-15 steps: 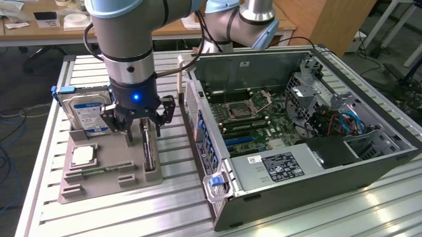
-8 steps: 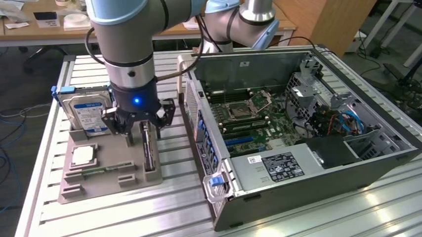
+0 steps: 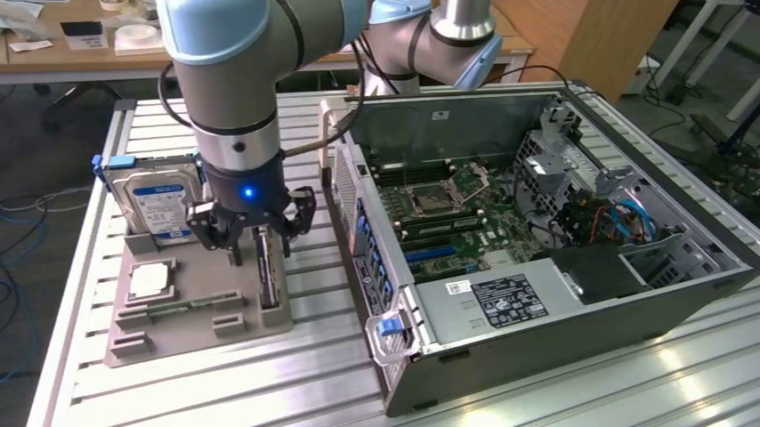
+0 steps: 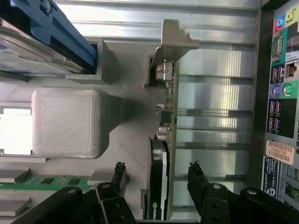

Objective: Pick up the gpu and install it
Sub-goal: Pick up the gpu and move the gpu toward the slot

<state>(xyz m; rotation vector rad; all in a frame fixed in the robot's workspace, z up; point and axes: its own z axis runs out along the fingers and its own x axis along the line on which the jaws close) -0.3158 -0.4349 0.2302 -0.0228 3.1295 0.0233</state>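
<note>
Nearest to us, a ribbed aluminium table is carrying an open dark-grey steel computer case. The case is lying on its side at the exterior view's right, and its silver power supply box with a black-and-white label is facing up. At the exterior view's left, a grey plastic holder tray is sitting on the same table, just beside the case. In it we are seeing a narrow green memory stick lying flat and a square silver processor chip just behind it.

Further in, the gpu, a thin dark expansion card with a silvery metal bracket end, is standing on its edge in a slot along the tray's case-side edge. The arm's black gripper is hanging directly over the card, released and spread wide. In the wrist view we are watching its two black fingers straddling the card, one on each side. A gap is showing on both sides, and the claw is grasping nothing.

Behind the gripper, a silver hard drive with blue label and blue frame is standing upright at the tray's far end. Inside the case, a dark-green motherboard is lying exposed. Beyond the table, a wooden desk is running across the back.
</note>
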